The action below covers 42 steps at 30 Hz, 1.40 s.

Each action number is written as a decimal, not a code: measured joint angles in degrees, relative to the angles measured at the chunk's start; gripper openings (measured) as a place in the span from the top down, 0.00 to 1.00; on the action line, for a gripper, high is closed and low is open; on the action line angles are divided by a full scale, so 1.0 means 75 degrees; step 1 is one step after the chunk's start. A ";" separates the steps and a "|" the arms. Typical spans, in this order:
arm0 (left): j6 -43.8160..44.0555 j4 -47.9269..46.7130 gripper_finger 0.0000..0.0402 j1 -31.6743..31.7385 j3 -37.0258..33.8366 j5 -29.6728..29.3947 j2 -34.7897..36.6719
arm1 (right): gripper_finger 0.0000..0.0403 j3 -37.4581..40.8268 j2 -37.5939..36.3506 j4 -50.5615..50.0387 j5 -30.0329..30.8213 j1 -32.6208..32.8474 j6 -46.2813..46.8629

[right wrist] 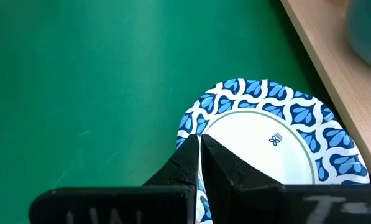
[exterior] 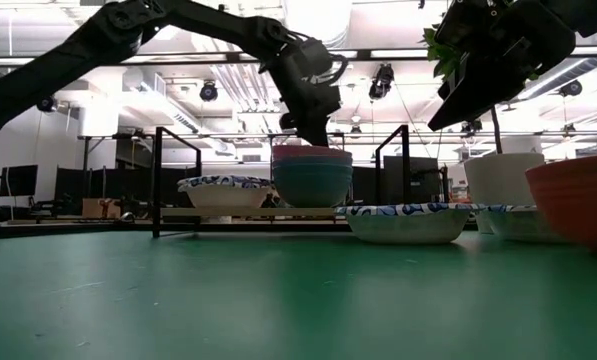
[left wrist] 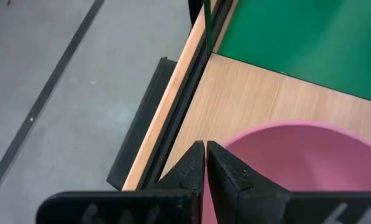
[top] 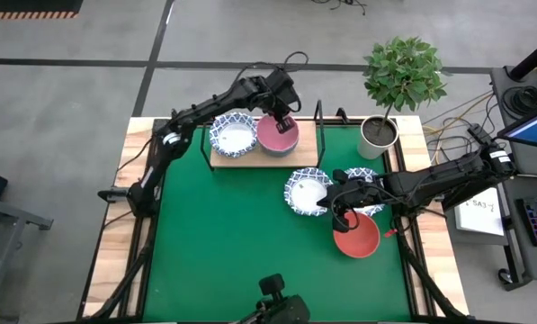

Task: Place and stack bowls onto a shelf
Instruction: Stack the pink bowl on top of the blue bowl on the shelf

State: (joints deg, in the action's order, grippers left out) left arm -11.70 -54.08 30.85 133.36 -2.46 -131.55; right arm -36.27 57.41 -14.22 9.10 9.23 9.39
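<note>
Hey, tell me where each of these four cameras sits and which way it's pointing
High view: above the table, looking straight down; both arms show, over the shelf and green mat.
Low view: at tabletop height, looking level across the mat at the shelf; arms enter from above.
Left wrist view: on the left arm, past the left gripper shut on the pink bowl.
Right wrist view: on the right arm, past the right gripper shut on a patterned bowl.
Shared: high and low views both show the pink-topped stack.

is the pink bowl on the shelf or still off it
On it. The pink bowl tops a stack on the shelf, beside a patterned bowl; the left gripper is shut on its rim.
</note>
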 joint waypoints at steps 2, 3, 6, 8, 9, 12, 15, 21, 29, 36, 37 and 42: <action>0.0003 0.0001 1.00 0.0000 0.0000 0.0000 0.0000 | 0.98 0.0000 0.0000 -0.0002 0.0000 0.0000 0.0000; 0.0002 0.0003 1.00 0.0000 0.0000 0.0000 0.0010 | 0.98 0.0000 0.0000 0.0001 -0.0001 0.0000 0.0001; -0.0039 -0.0194 1.00 0.0000 0.0000 0.0000 0.0107 | 0.98 0.0000 0.0000 -0.0002 0.0000 0.0000 0.0000; -0.0037 -0.0390 1.00 -0.0005 0.0000 -0.0001 0.0270 | 0.98 0.0000 0.0000 0.0001 0.0020 0.0000 0.0000; -0.0034 -0.0542 1.00 -0.0009 0.0000 -0.0005 0.0358 | 0.98 0.0000 0.0000 -0.0002 0.0059 0.0000 0.0001; 0.0043 -0.1022 1.00 -0.0038 0.0006 -0.0011 0.0544 | 0.98 0.0024 0.0000 0.0012 0.0203 0.0000 0.0075; 0.0180 -0.1665 1.00 -0.0185 -0.0002 -0.0014 0.0678 | 0.98 0.0122 0.0000 0.0006 0.0213 0.0000 0.0265; 0.0154 -0.3258 1.00 -0.0581 0.0003 -0.0333 0.1176 | 0.98 0.0585 0.0000 0.0255 0.0205 0.0000 0.0874; -0.0186 -0.3959 1.00 -0.0740 0.0000 -0.0353 0.1357 | 0.98 0.1199 0.0000 0.0860 0.0126 0.0003 0.1670; -0.0248 -0.3773 1.00 -0.0723 -0.0107 -0.0353 0.1317 | 0.98 0.1297 0.0000 0.0885 0.0129 0.0257 0.2128; -0.0213 -0.3860 1.00 -0.0723 -0.0147 -0.0350 0.1312 | 0.98 0.1297 0.0001 0.0924 0.0129 0.0310 0.2154; -0.0090 -0.3993 1.00 -0.0723 -0.0732 -0.0357 0.1316 | 0.98 0.1297 0.0001 0.1163 0.0185 0.0497 0.2150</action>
State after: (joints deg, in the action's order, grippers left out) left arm -12.38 -84.03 25.43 127.87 -5.13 -121.68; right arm -26.55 57.41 -5.50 10.49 12.96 25.51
